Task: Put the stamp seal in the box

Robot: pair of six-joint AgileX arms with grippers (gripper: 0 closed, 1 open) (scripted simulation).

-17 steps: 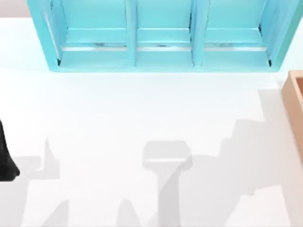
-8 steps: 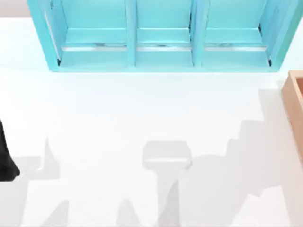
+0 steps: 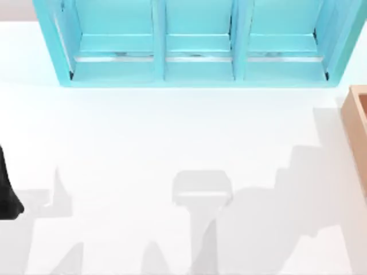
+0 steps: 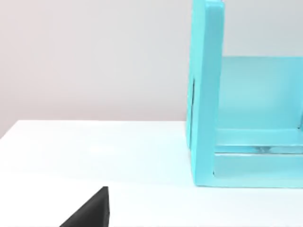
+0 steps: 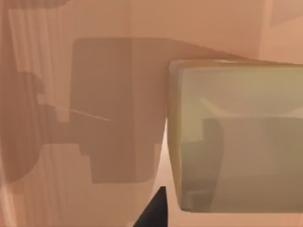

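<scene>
Looking down from above, the orange-tan wooden box (image 3: pixel 356 129) sits at the right edge, below the cyan shelf unit (image 3: pixel 195 51) on the white table (image 3: pixel 172 132). Left wrist view: shelf corner, dark left gripper (image 4: pixel 90 213) tip. Right wrist view: pale yellow-green rectangular stamp seal (image 5: pixel 236 137) against box wall; dark right gripper (image 5: pixel 154 210) tip. Neither gripper's jaw state can be told.

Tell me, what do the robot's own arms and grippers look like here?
Little of them shows. The left arm is a plain matte black shape at the table's left edge, with no markings or cables visible. A black wedge-shaped tip of the left gripper and one of the right gripper look the same.
</scene>
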